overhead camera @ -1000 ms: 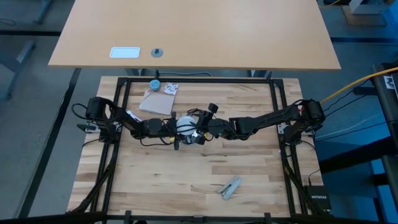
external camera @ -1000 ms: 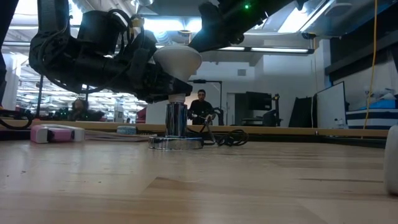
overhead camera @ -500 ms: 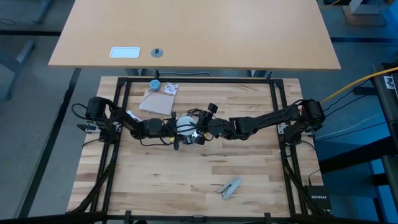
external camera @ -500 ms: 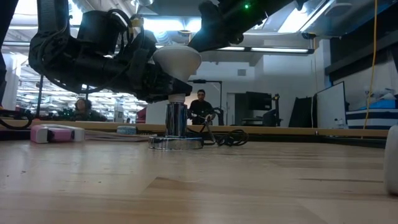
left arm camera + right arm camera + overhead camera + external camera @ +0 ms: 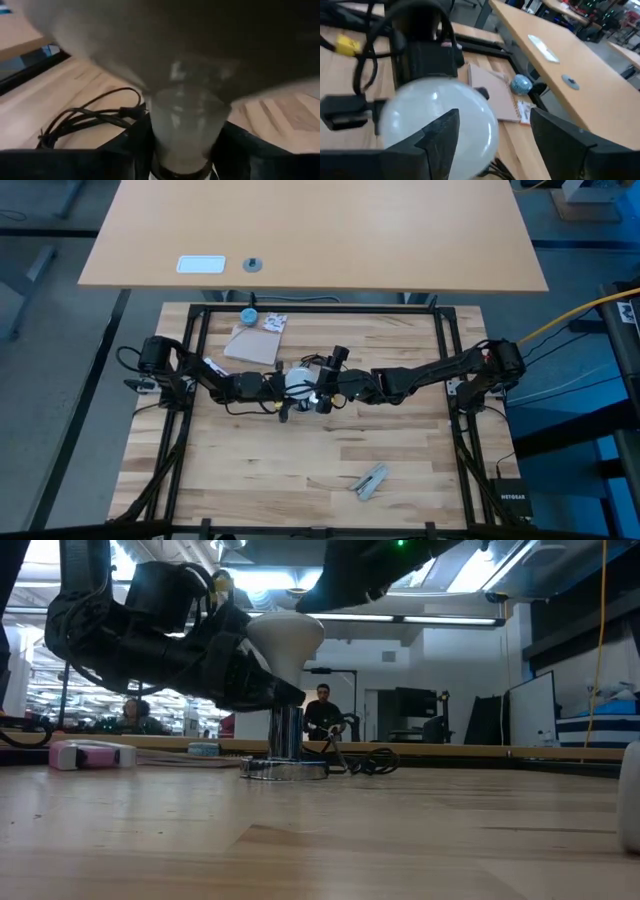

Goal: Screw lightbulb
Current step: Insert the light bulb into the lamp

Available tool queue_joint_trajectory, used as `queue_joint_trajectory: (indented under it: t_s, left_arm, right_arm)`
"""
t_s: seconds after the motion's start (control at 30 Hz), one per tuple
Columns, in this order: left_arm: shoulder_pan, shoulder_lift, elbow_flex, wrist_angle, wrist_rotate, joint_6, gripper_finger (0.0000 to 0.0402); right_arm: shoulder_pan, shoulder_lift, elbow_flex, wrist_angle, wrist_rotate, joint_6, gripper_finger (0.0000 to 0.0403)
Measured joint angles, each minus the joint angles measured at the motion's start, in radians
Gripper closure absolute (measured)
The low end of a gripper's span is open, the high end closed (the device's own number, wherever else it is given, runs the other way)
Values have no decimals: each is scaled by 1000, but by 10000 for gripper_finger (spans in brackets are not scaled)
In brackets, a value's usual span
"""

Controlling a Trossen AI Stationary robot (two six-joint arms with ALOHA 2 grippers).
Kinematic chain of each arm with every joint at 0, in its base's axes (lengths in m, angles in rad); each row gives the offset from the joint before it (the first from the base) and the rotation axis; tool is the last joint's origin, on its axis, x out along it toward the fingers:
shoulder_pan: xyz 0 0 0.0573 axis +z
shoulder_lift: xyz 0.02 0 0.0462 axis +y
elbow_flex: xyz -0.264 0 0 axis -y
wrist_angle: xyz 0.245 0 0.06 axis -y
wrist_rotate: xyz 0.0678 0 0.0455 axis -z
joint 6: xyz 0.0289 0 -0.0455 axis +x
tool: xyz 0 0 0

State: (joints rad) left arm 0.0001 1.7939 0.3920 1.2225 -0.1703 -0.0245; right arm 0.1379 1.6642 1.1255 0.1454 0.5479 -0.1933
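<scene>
Here, near the middle of the high view, the lightbulb (image 5: 296,383) is standing upright between the two arms, its long axis vertical, round globe pointing up and narrow neck pointing down into a shiny metal socket (image 5: 284,732) that is rising from a silver base (image 5: 283,769). In the low view the globe is sitting left of centre, in the upper half. The left gripper (image 5: 262,692) is clamping the bulb's neck just above the socket. The right gripper (image 5: 492,132) is standing with its fingers (image 5: 440,131) spread wide, one finger crossing the globe's front, not gripping.
</scene>
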Motion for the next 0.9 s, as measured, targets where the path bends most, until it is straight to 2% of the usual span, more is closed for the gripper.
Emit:
queue_joint_trajectory:
  t_s: [0.2, 0.33, 0.47, 0.57, 0.73, 0.9]
  left_arm:
    - [9, 0, -1, 4, 1, -15, 246]
    - [9, 0, -1, 8, 1, -18, 246]
    - [9, -1, -1, 9, 1, -19, 246]
    - [9, -1, -1, 8, 1, -20, 245]
    - [9, -1, 0, 6, 1, -16, 245]
    - [9, -1, 0, 0, 1, 2, 245]
  right_arm:
    - [0, -65, 0, -58, -1, -26, 167]
    - [0, -78, 0, -121, -56, -13, 174]
    - [0, -76, 2, -193, -139, 64, 178]
    - [3, -76, 2, -271, -157, 147, 178]
    - [24, -76, 2, -301, -130, 186, 178]
    - [34, -76, 2, -237, -34, 161, 178]
